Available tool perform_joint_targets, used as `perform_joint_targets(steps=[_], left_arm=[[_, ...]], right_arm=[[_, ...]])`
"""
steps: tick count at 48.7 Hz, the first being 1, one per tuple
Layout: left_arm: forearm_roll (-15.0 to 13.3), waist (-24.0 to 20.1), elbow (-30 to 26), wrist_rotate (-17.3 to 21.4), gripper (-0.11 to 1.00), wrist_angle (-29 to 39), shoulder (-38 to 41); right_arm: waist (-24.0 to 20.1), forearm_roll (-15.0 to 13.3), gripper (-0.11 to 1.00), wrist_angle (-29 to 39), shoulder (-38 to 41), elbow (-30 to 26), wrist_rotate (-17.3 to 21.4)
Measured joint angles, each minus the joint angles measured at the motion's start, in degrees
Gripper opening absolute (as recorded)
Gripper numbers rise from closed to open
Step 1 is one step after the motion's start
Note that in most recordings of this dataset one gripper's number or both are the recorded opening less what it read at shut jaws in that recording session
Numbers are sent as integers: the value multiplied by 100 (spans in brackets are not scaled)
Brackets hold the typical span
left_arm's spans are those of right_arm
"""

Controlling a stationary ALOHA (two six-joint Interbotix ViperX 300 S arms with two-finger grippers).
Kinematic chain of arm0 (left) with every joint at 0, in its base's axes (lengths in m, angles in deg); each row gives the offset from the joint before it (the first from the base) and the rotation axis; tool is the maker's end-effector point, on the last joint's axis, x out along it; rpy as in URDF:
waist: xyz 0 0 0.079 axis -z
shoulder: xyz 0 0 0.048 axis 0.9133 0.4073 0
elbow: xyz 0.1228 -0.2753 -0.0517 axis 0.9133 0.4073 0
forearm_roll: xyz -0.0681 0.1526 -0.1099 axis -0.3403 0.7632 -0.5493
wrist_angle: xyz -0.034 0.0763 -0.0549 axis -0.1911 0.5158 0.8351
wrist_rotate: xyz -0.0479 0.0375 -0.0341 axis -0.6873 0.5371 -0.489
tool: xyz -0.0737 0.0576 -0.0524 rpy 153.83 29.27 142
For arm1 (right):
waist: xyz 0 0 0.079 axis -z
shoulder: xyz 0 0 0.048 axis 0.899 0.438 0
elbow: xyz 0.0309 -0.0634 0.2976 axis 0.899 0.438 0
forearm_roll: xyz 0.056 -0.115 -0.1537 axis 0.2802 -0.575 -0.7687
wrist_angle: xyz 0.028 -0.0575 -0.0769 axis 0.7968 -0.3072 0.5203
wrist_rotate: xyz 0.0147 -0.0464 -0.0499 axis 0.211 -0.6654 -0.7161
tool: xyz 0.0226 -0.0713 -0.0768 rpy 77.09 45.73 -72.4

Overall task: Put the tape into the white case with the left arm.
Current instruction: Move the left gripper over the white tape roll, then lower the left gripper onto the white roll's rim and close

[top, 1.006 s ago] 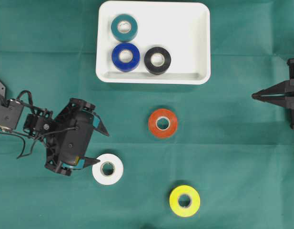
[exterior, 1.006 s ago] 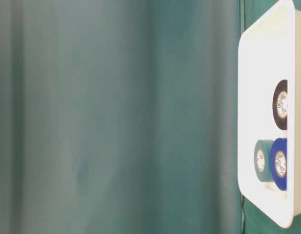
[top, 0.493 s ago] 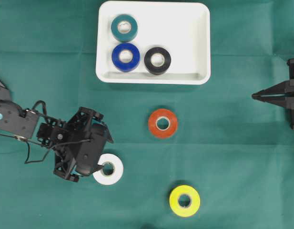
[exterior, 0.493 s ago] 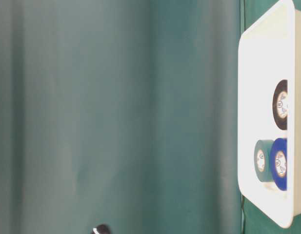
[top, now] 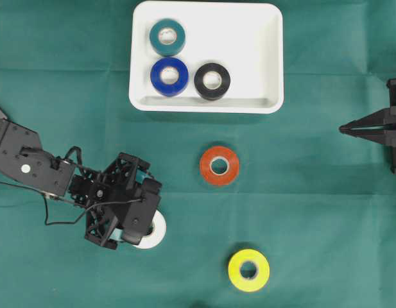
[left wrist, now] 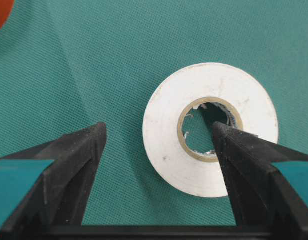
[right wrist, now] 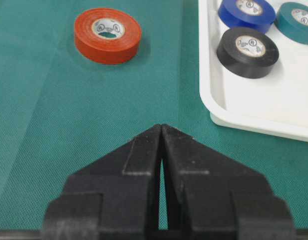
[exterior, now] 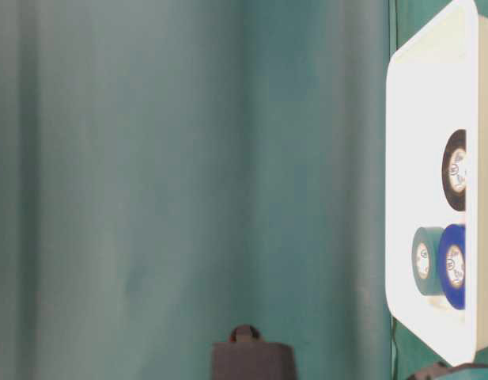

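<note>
The left gripper (left wrist: 156, 137) is down over the white tape roll (left wrist: 209, 129) on the green surface (top: 313, 212). Its two fingers are wide apart. One finger tip sits in the hole of the roll, and the other finger is out past the roll's side, so one wall of the roll is between them. The fingers are not squeezing the roll. From above, the left gripper (top: 143, 224) covers most of the white tape roll (top: 156, 232), and only one edge of it peeks out.

The orange tape roll (top: 219, 165) lies flat near this gripper, off to the side toward the white case (top: 275, 58). The yellow tape roll (top: 248, 270) lies flat too, near the gripper on its other side. The white case is well apart from the gripper, past the orange roll. Inside it lie a teal tape roll (top: 167, 37), a blue tape roll (top: 169, 76) and a black tape roll (top: 212, 81). The blue one and the black one are just beside each other.

The right gripper (right wrist: 161, 131) is far from the left one. Its fingers are pressed together with nothing between them. The orange tape roll (right wrist: 108, 35) is in front of it, and the corner of the white case (right wrist: 243, 122) is well apart from its tip
</note>
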Motion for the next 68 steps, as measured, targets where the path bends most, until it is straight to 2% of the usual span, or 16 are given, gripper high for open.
perform_joint_targets(steps=[7,23,28,31,38,40,55,68], left_arm=[[0,0,-53,237,84,9,141],[0,0,-229,246,83,9,466],[9,0,-237,229,79,9,501],[9,-9,-237,237,72,0,501],[9,0,-229,229,34,9,501],[9,9,-237,229,26,9,501],[9,9,-237,229,26,18,492],[9,18,-325,229,26,703,-18]], right_arm=[[0,0,-10,0,0,0,0],[0,0,-9,-9,0,0,-9],[-9,0,-10,-18,0,0,0],[0,0,-9,-18,0,9,0],[0,0,-9,-18,0,9,-9],[0,0,-10,-18,0,9,0],[0,0,-10,-9,0,9,0],[0,0,-9,-18,0,9,0]])
